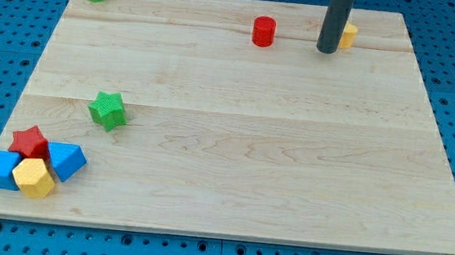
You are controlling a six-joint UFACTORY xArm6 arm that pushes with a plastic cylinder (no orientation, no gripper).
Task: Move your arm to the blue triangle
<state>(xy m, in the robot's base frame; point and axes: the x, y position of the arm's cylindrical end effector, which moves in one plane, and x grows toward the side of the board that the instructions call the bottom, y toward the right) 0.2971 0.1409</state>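
A: Where is the blue triangle block (67, 161) found?

B: It is seen at the view's bottom left of the pale wooden table (242, 146), touching a red star block (28, 141) and a yellow hexagonal block (33, 177), with a blue cube block (0, 170) beside them.

A: And my tip (328, 50)?

B: It is placed near the view's top, well apart from that cluster, just beside a partly hidden yellow block (348, 35) and near a red cylinder block (263, 31). No fingers are fitted, so nothing is grasped.

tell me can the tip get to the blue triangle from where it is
Probably yes. My tip is at the view's top by the yellow block; the blue triangle is bottom left, and only the green star sits near that diagonal.
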